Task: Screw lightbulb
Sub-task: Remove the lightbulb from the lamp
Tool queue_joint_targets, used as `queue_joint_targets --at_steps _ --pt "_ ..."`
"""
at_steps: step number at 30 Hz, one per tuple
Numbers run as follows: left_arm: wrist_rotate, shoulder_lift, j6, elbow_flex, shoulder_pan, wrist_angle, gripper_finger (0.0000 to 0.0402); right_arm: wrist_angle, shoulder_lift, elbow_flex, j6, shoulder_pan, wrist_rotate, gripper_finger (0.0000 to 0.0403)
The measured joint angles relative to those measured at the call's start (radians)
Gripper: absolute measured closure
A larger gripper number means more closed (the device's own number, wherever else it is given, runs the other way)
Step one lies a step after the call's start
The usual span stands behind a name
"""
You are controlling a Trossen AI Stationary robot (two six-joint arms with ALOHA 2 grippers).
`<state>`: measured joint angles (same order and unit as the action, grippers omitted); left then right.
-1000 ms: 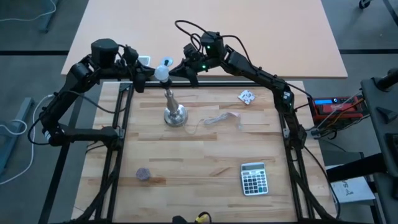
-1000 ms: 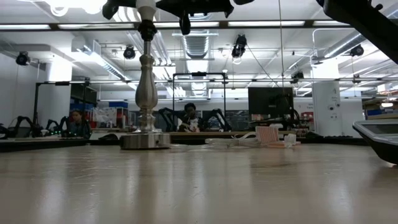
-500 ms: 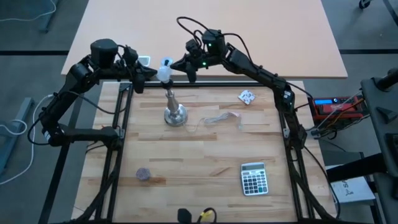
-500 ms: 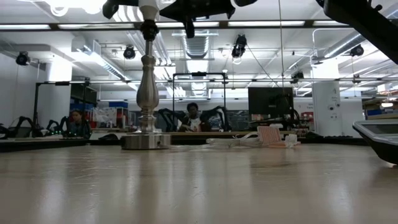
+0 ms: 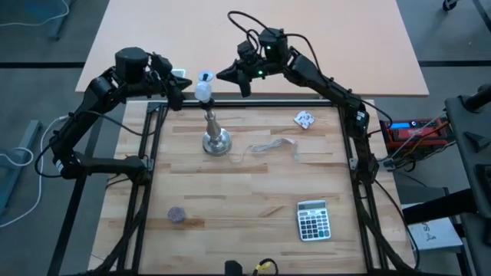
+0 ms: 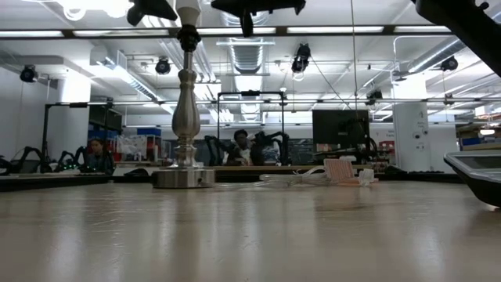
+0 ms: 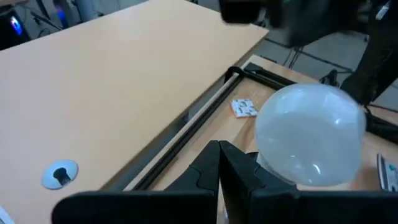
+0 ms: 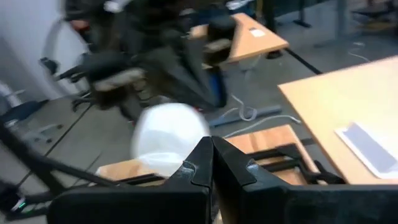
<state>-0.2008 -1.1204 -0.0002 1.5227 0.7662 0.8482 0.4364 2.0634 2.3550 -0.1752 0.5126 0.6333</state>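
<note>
Lightbulb [image 5: 204, 89] sat atop the silver stand [image 5: 214, 139] left of the bench's [image 5: 253, 192] centre. Left end effector [image 5: 181, 96], fingers together, was just left of the bulb. Right end effector [image 5: 230, 77], fingers also together, hovered just right of it, holding nothing.

One lightbulb [image 5: 204, 85], one silver lamp stand [image 5: 215, 138], one calculator [image 5: 313, 219], one crumpled paper scrap [image 5: 304, 119], one white cord [image 5: 272, 146] and one small round grey object [image 5: 177, 215] are counted
</note>
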Motion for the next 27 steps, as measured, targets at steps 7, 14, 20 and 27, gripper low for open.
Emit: queue_joint_targets --at_steps 7,14,20,27 --pt "0.000 -0.047 0.035 0.000 0.000 -0.020 0.0401 0.001 -0.015 0.002 0.017 -0.036 0.051 0.0403" --pt "0.000 -0.058 0.044 0.000 0.000 -0.063 0.0401 0.002 0.016 -0.001 -0.041 -0.055 0.100 0.0403" --pt "-0.004 -0.057 0.035 0.000 0.000 -0.063 0.0401 0.000 0.026 -0.002 -0.053 -0.056 0.073 0.0403" --pt "-0.079 -0.055 -0.018 0.000 0.000 -0.063 0.0401 0.001 0.027 -0.002 -0.048 -0.056 -0.011 0.0403"
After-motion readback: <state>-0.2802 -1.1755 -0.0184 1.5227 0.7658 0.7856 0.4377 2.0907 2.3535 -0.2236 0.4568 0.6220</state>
